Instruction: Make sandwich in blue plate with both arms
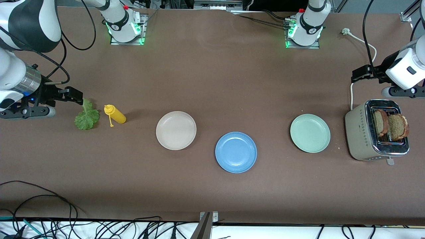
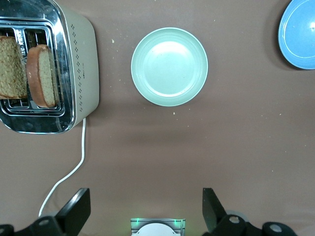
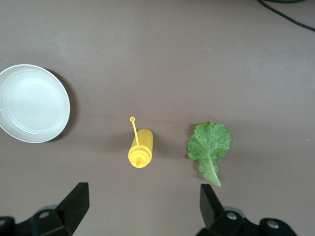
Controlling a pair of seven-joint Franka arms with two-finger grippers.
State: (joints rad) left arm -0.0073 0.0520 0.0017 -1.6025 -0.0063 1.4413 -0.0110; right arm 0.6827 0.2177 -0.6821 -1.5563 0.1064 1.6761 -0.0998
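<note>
The blue plate (image 1: 235,152) (image 2: 299,33) lies bare on the brown table, nearest the front camera among the plates. Two brown bread slices (image 1: 381,122) (image 1: 397,126) stand upright in the toaster (image 1: 360,132) at the left arm's end; the left wrist view shows them (image 2: 11,67) (image 2: 42,76) in its slots. A green lettuce leaf (image 1: 87,117) (image 3: 209,142) lies flat at the right arm's end. My left gripper (image 1: 357,74) (image 2: 146,199) hangs open and holds nothing, over bare table beside the toaster. My right gripper (image 1: 78,97) (image 3: 142,196) hangs open, also holding nothing, over the table by the lettuce.
A yellow squeeze bottle (image 1: 115,114) (image 3: 140,149) stands beside the lettuce. A beige plate (image 1: 176,130) (image 3: 32,103) and a mint-green plate (image 1: 310,133) (image 2: 169,66) flank the blue one. The toaster's white cord (image 1: 352,96) (image 2: 69,172) runs toward the left arm's base. Black cables (image 1: 49,212) trail along the table's front edge.
</note>
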